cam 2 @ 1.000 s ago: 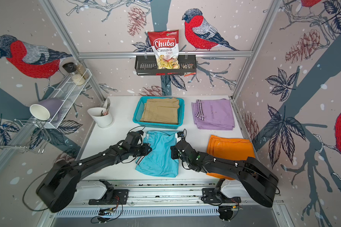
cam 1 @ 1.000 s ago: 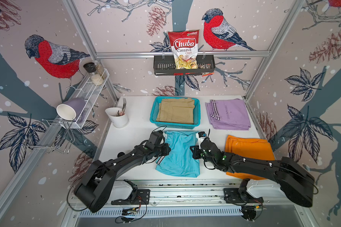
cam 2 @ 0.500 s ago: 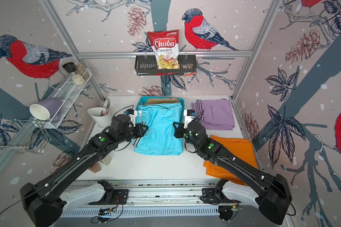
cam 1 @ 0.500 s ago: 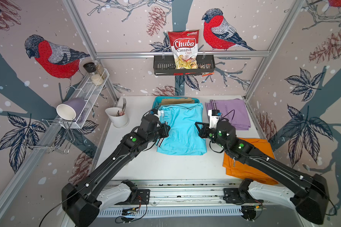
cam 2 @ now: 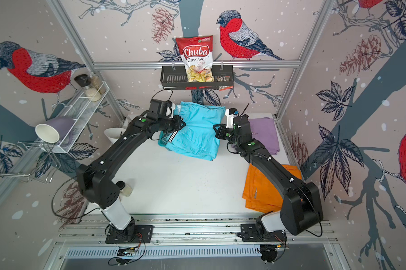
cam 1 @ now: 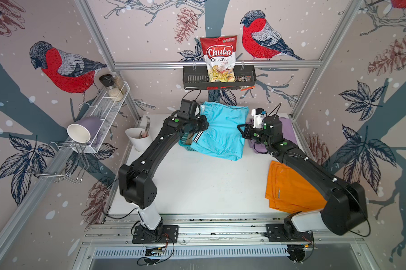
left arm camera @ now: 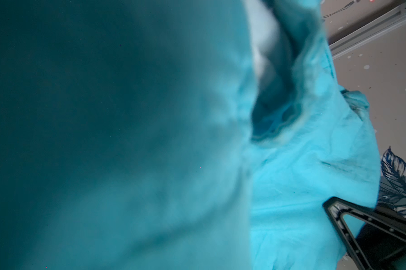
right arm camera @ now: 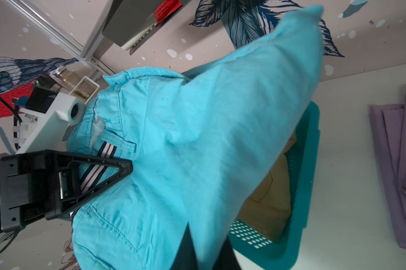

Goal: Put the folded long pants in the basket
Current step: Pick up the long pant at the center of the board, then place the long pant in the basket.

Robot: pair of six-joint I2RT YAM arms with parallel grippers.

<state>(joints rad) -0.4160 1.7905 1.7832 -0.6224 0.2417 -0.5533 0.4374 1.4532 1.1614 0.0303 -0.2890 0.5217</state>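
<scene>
Sky-blue pants (cam 1: 220, 133) above basket (cam 1: 184, 145), long axis front-to-back; left hand (cam 1: 206, 125), right hand (cam 1: 240, 130) clamped on edges.

The words "Chuba", "Cassava" and "Chips" are being displayed in both top views on the front of a red and white snack bag (cam 1: 219, 58) (cam 2: 195, 59), which is being held upright in the black wall rack (cam 1: 192, 80). Its small green corner mark is being rendered too small to read.

The sky-blue pants (cam 1: 220, 133) show navy-white-red striped trim, alongside a turquoise basket (right arm camera: 312, 145), khaki pants (right arm camera: 267, 198), lilac pants (cam 2: 265, 133) and orange pants (cam 1: 288, 189).
</scene>
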